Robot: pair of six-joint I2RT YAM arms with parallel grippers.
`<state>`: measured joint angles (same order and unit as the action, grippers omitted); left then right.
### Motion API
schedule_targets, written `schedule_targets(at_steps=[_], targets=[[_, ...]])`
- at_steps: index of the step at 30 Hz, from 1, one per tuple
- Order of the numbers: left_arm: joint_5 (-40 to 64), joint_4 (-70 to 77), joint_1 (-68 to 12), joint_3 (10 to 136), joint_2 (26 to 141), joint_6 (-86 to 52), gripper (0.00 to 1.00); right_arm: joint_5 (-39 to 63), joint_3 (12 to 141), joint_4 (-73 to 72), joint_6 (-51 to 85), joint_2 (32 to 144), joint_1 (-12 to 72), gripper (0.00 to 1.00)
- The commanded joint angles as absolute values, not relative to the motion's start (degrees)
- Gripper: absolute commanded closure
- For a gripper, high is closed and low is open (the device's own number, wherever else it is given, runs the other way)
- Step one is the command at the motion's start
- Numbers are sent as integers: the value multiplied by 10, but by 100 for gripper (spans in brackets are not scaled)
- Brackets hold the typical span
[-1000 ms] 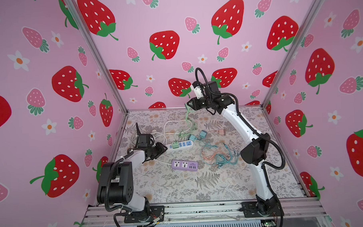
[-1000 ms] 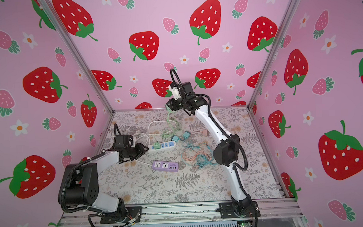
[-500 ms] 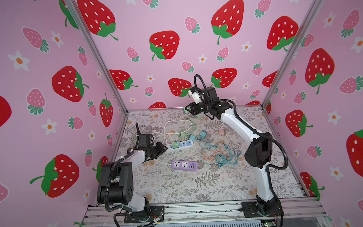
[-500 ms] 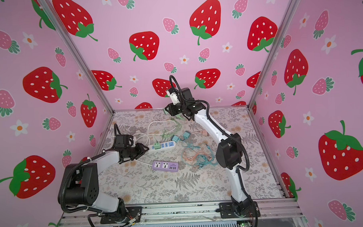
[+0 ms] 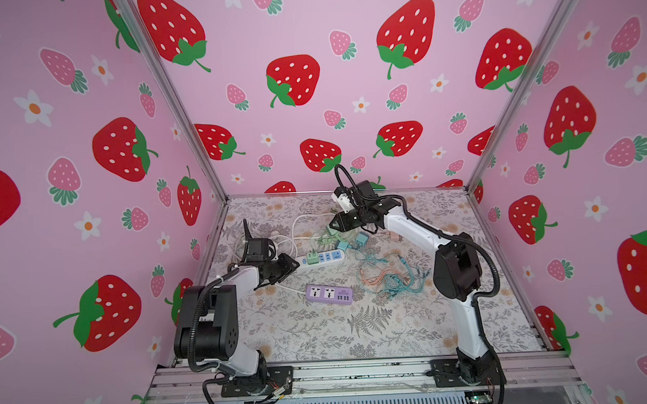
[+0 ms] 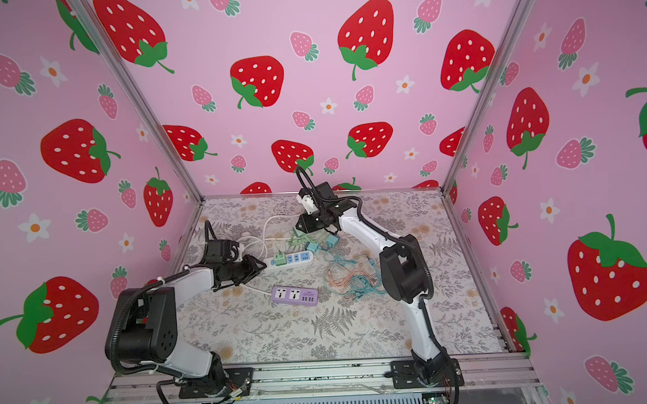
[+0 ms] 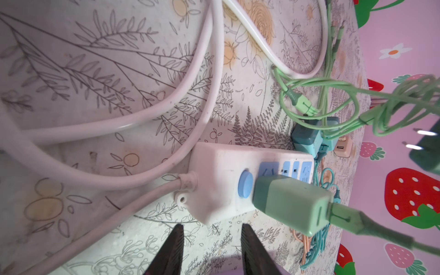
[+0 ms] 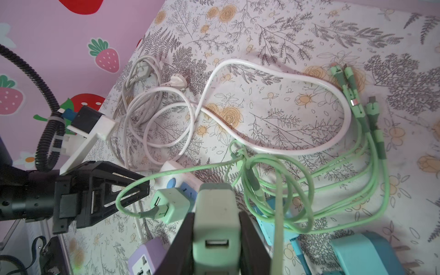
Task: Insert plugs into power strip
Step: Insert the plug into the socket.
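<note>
One green plug point(image 7: 290, 204) sits in the strip point(image 7: 214, 181); right gripper point(image 8: 216, 215) clamps another plug point(image 8: 214, 200), left gripper point(image 7: 212, 226) is part-open and empty, three wait.

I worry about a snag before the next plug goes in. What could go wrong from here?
1. Green cable loops hang around the mint adapter held in the shut right gripper; lowering it could drag them along.
2. The left gripper stands open beside the white power strip, not holding it, so the strip may slide under a push.
</note>
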<state>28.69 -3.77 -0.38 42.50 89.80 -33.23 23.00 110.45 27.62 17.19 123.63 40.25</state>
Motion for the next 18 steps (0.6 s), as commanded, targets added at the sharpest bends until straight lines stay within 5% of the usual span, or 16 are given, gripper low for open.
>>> schedule_targets(at_steps=[1,18], targets=[[302,-32,-6,447,909,-335,59,246,1095,312,174,1215,412,96],[301,-24,-6,456,935,-335,68,175,1067,353,217,1236,451,93]])
